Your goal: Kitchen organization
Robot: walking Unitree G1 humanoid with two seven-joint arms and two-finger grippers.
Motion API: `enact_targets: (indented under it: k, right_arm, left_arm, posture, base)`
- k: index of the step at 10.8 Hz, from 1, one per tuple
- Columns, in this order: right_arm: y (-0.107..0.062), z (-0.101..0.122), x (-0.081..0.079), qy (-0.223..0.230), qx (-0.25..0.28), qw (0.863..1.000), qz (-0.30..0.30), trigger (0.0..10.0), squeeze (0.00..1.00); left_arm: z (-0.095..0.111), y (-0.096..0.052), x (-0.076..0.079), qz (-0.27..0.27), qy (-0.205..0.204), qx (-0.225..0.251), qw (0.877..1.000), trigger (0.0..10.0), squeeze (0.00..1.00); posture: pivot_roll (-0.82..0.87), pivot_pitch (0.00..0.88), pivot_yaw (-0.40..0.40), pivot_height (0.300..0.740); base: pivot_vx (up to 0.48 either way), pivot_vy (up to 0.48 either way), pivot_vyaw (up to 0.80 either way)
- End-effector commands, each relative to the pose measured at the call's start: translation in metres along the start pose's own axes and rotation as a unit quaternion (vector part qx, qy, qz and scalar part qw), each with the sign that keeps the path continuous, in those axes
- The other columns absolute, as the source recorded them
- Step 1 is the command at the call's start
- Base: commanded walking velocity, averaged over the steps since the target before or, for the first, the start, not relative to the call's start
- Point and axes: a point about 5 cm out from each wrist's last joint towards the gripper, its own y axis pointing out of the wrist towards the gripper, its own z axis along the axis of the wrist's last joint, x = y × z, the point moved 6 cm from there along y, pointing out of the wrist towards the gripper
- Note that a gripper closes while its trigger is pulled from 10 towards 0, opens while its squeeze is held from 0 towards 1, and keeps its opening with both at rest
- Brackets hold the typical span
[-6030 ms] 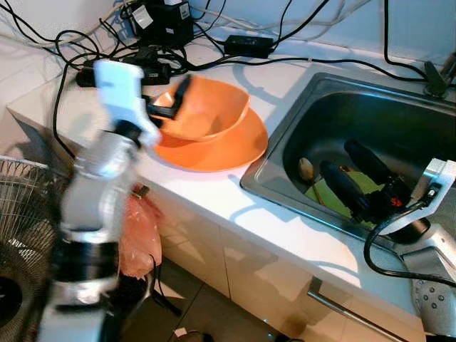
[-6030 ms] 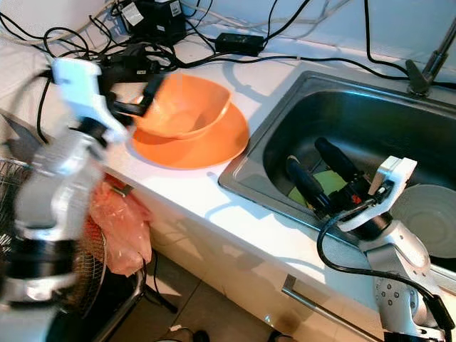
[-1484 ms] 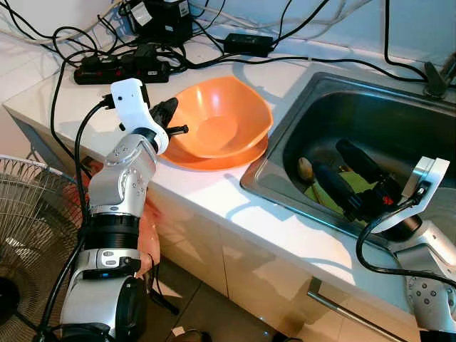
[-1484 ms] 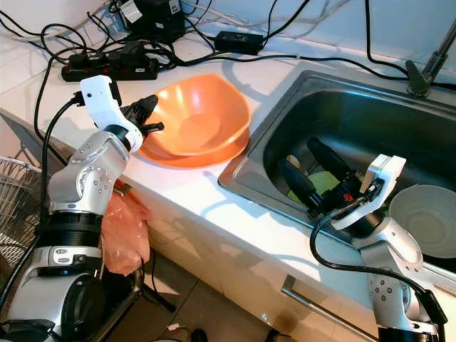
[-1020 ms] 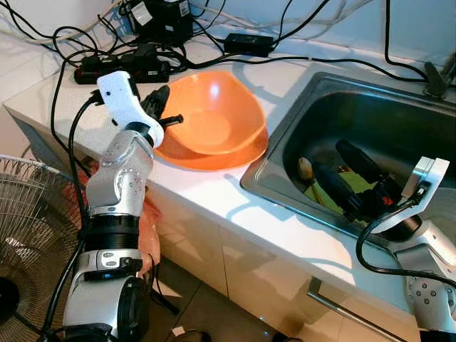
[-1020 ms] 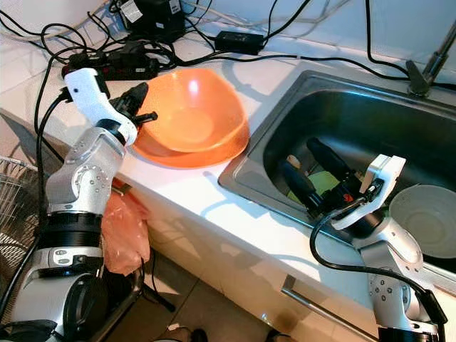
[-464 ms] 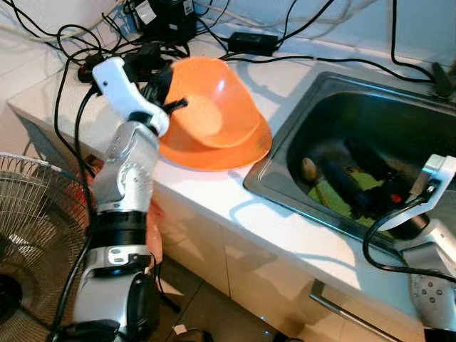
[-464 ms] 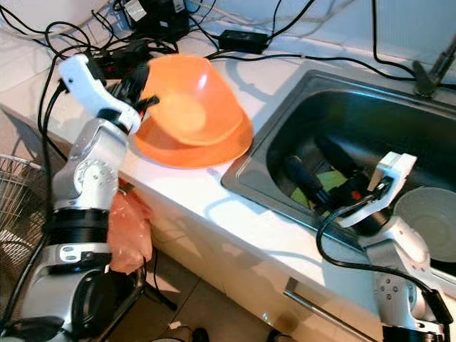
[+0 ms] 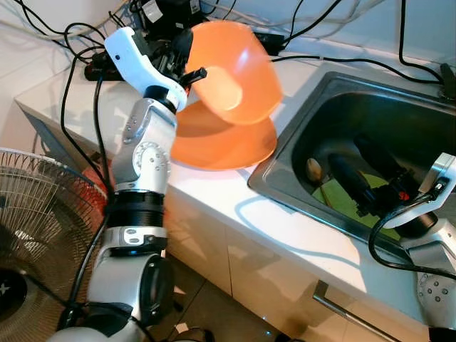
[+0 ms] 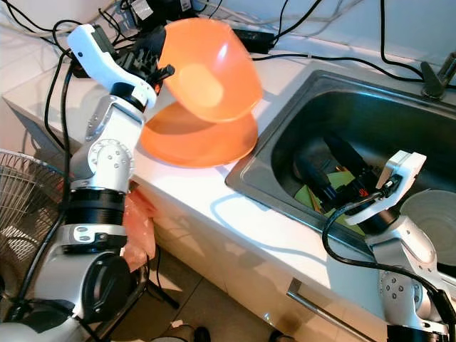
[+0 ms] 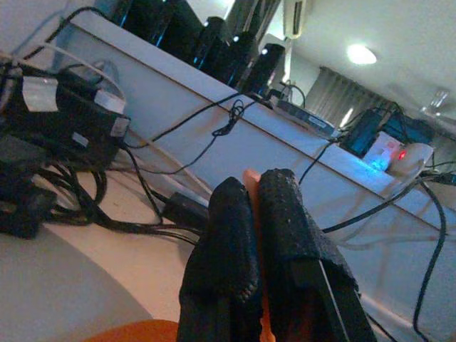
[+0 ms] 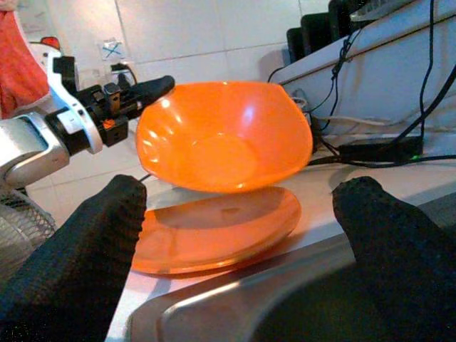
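Left eye view has the left gripper [image 9: 187, 63] clamped on the rim of the orange bowl [image 9: 235, 71], lifted clear of the orange plate [image 9: 221, 142] and tipped toward the sink [image 9: 299, 135]. That thin edge pinch could slip and drop it. Right gripper [image 9: 367, 182] hovers spread open over the sink, above something green [image 9: 349, 203]. Left wrist view adds the fingertips [image 11: 235, 235] squeezing the orange rim.

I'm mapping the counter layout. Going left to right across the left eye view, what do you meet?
Fan → left pincer → orange bowl it holds above the orange plate → sink → right pincer.
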Motion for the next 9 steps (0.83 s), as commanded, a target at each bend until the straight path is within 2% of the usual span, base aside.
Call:
enact_targets:
  k: [1, 2, 3, 4, 6, 7, 8, 9]
  right_arm:
    - [-0.001, 0.005, 0.002, -0.009, 0.009, 1.000, -0.005, 10.0, 0.00]
    - [-0.001, 0.005, 0.002, -0.010, 0.009, 1.000, -0.008, 10.0, 0.00]
    - [-0.002, 0.005, 0.002, -0.010, 0.009, 1.000, -0.010, 10.0, 0.00]
    - [-0.002, 0.005, 0.002, -0.010, 0.009, 1.000, -0.010, 10.0, 0.00]
    - [-0.002, 0.004, 0.002, -0.012, 0.007, 1.000, -0.014, 10.0, 0.00]
    - [-0.003, 0.004, 0.002, -0.012, 0.007, 1.000, -0.015, 10.0, 0.00]
    - [-0.004, 0.002, 0.008, -0.024, -0.004, 0.999, -0.029, 10.0, 0.00]
    - [-0.007, -0.001, 0.013, -0.031, -0.014, 0.999, -0.043, 10.0, 0.00]
  left_arm:
    - [0.014, 0.009, 0.021, -0.034, -0.005, 0.024, 0.999, 10.0, 0.00]
    - [0.012, 0.012, 0.030, -0.047, -0.005, 0.022, 0.999, 10.0, 0.00]
    - [0.010, 0.014, 0.033, -0.052, -0.003, 0.021, 0.998, 8.5, 0.00]
    - [0.009, 0.015, 0.035, -0.054, -0.004, 0.021, 0.998, 0.0, 0.00]
    - [0.005, 0.020, 0.049, -0.076, -0.010, 0.019, 0.997, 0.0, 0.00]
    - [0.004, 0.021, 0.051, -0.079, -0.010, 0.018, 0.997, 0.0, 0.00]
    - [-0.003, 0.023, 0.064, -0.099, -0.012, 0.012, 0.995, 4.0, 0.00]
    - [-0.013, 0.022, 0.077, -0.117, -0.022, 0.003, 0.993, 10.0, 0.00]
  posture:
    - [-0.03, 0.097, 0.103, 0.740]
    - [-0.03, 0.097, 0.106, 0.740]
    - [-0.03, 0.097, 0.106, 0.740]
    - [-0.03, 0.097, 0.106, 0.740]
    - [-0.03, 0.102, 0.111, 0.740]
    - [-0.03, 0.103, 0.112, 0.740]
    - [-0.04, 0.106, 0.112, 0.740]
    - [-0.04, 0.110, 0.113, 0.740]
  base:
    - [0.000, 0.000, 0.00]
    - [0.000, 0.000, 0.00]
    - [0.000, 0.000, 0.00]
    - [0.000, 0.000, 0.00]
    - [0.000, 0.000, 0.00]
    - [0.000, 0.000, 0.00]
    - [0.000, 0.000, 0.00]
    - [0.000, 0.000, 0.00]
